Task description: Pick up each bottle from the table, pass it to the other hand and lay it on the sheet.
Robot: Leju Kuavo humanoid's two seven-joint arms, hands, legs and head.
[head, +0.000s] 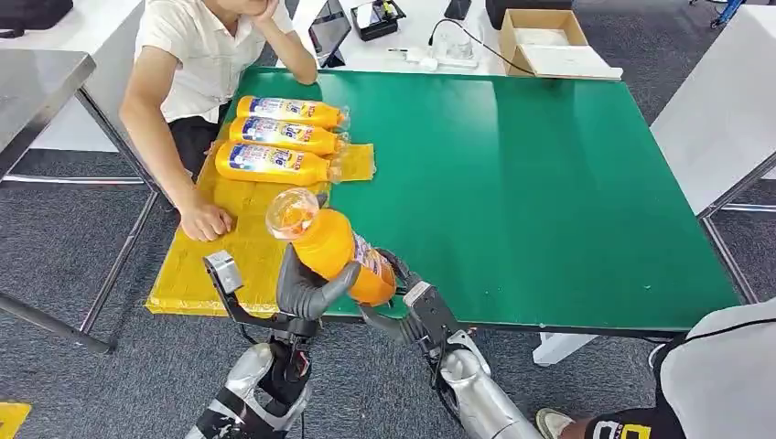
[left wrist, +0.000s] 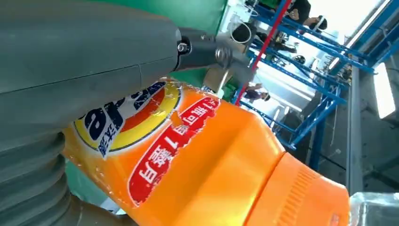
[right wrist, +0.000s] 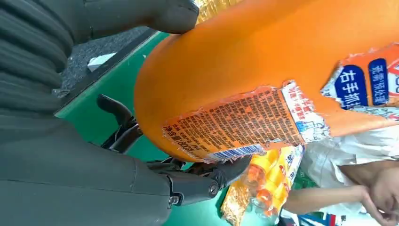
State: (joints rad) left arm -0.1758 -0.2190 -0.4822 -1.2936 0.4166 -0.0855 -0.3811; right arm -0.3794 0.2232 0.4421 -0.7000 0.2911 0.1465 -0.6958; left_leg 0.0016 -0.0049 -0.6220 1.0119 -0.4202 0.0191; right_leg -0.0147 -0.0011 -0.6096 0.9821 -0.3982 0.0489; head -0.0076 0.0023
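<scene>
An orange bottle with a clear cap end is held tilted above the green table's front edge, beside the yellow sheet. My left hand grips its middle from the left, and my right hand grips its base from the right. In the left wrist view my left hand wraps the labelled bottle. In the right wrist view my right hand cups the bottle's lower end. Three more orange bottles lie side by side at the sheet's far end.
A seated person leans on the table's left side, one hand resting on the sheet near my left hand. A cardboard box stands at the back. Another person stands at the lower right. A white table flanks the right.
</scene>
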